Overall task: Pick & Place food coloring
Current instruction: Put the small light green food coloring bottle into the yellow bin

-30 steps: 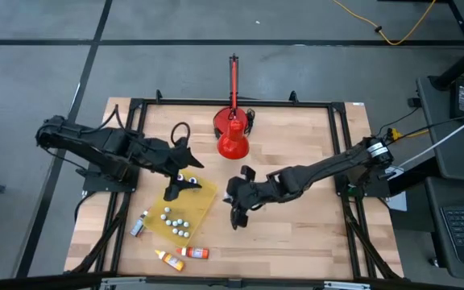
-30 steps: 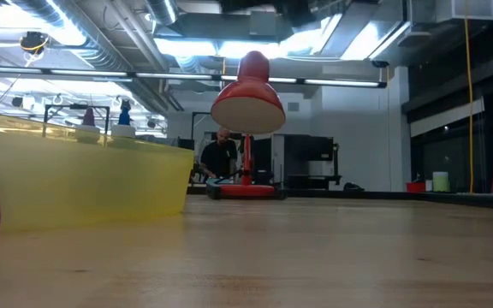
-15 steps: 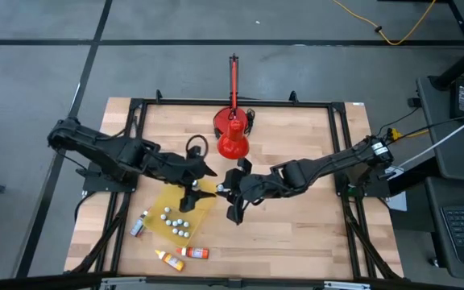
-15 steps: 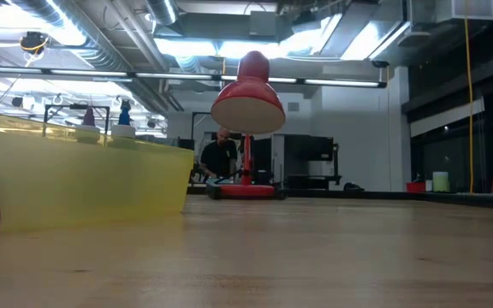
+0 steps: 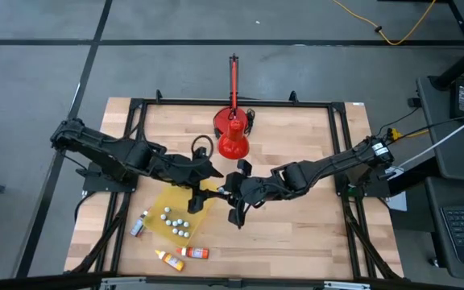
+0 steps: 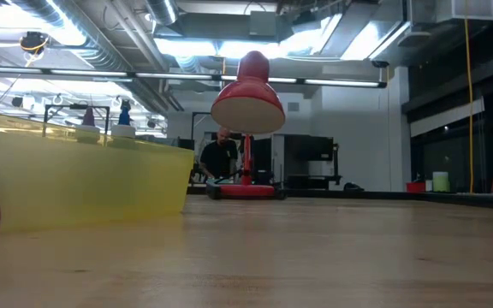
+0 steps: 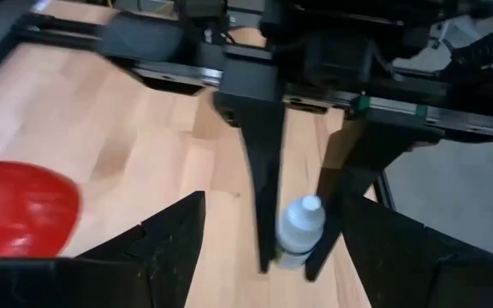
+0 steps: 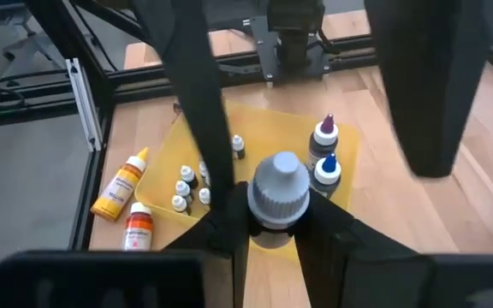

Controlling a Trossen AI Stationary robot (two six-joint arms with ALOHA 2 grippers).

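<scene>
My right gripper point(image 5: 235, 211) is shut on a small pale-capped squeeze bottle point(image 7: 300, 231) right of the yellow tray point(image 5: 198, 219). My left gripper point(image 5: 208, 193) is open. It faces that bottle from the tray side, and its fingers point(image 8: 199, 85) stand apart on either side of it without touching. An orange-yellow bottle point(image 5: 167, 259) and a red one point(image 5: 194, 252) lie on the table near its near edge. A dark blue one point(image 5: 138, 226) lies left of the tray. Several small bottles point(image 8: 182, 184) stand in the tray. My right gripper pinches the bottle between its two fingers point(image 7: 259, 171), on the body just below the pale cap point(image 8: 274, 192). The fingers come from the right, slanting down toward the left, and the bottle stands upright between them. Its base does not touch the table.
A red desk lamp point(image 5: 232, 138) stands at the far middle of the table, close behind both grippers. Two taller bottles with purple and blue tips point(image 8: 325, 154) stand in the tray. A black frame point(image 5: 135, 105) borders the table. A person point(image 6: 221, 158) sits far behind.
My left gripper has moved from over the tray toward the table's right, up to the right gripper and its bottle. My right arm has shifted slightly toward the left, and its gripper has stayed shut.
</scene>
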